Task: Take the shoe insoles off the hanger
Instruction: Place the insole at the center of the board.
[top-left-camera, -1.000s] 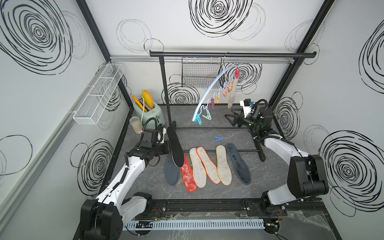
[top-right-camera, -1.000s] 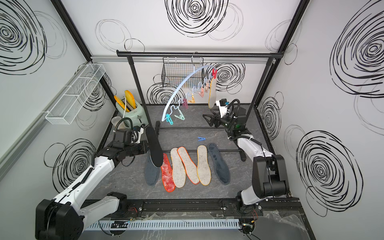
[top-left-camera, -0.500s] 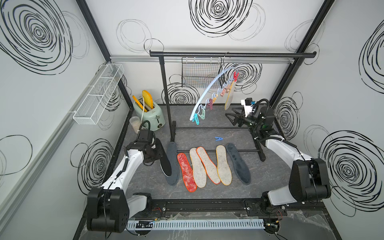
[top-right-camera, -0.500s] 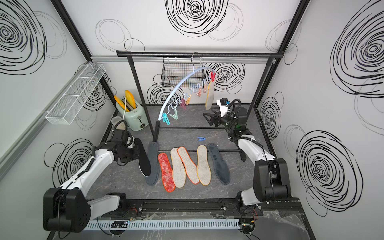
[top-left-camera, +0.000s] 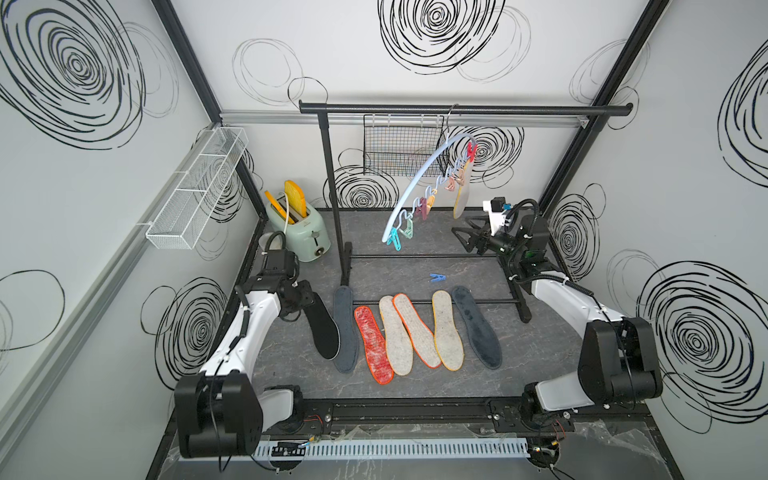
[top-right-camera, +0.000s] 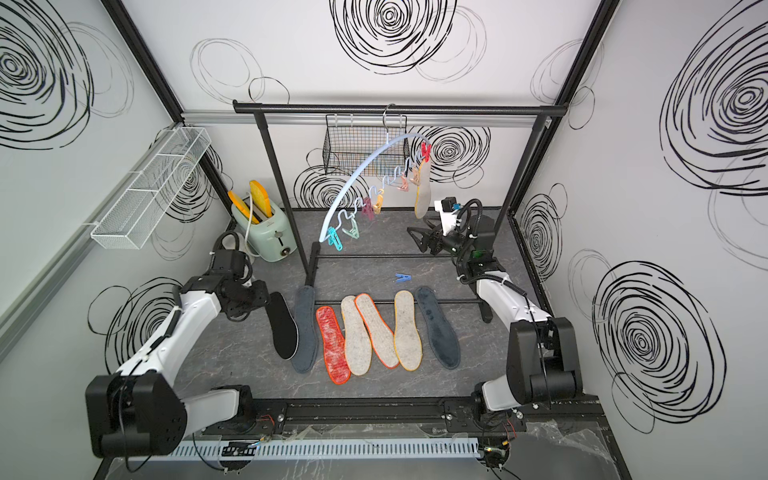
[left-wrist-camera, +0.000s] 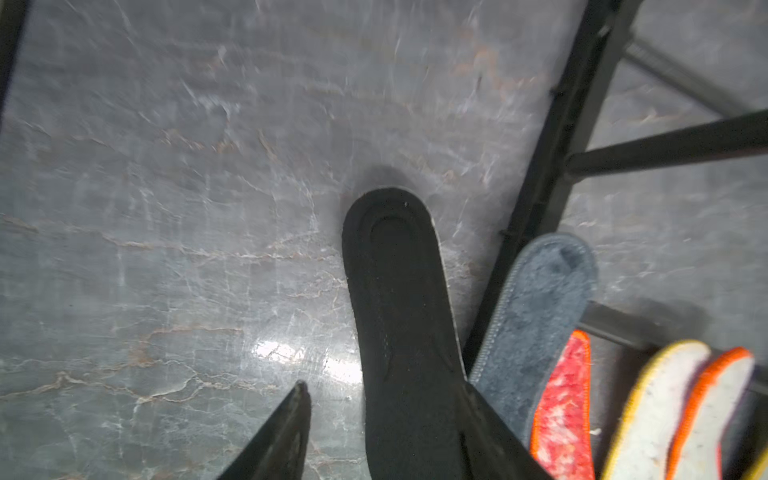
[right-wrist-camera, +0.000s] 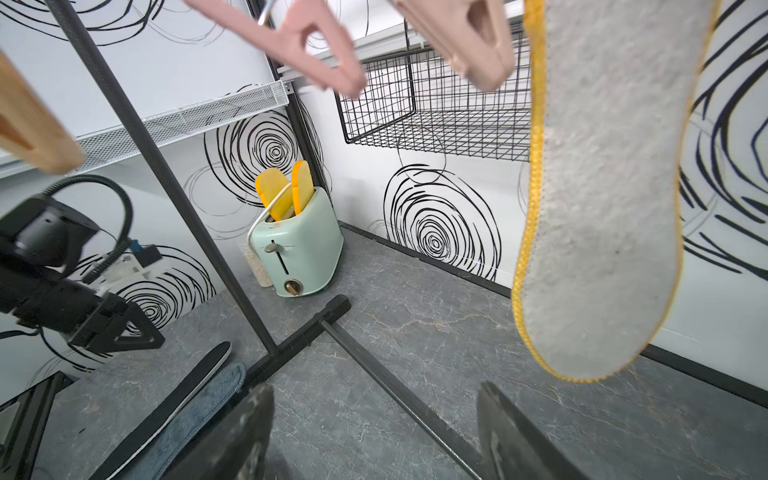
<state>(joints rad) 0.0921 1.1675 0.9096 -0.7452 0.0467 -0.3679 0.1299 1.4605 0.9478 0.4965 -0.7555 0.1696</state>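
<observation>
At the raised end of the hanger one yellow-rimmed insole hangs clipped, and the right gripper hovers near it, jaws apart and empty. Below the hanger seven insoles lie in a row on the desk; the left gripper has its jaws spread, the black one lying between them unclamped.
</observation>
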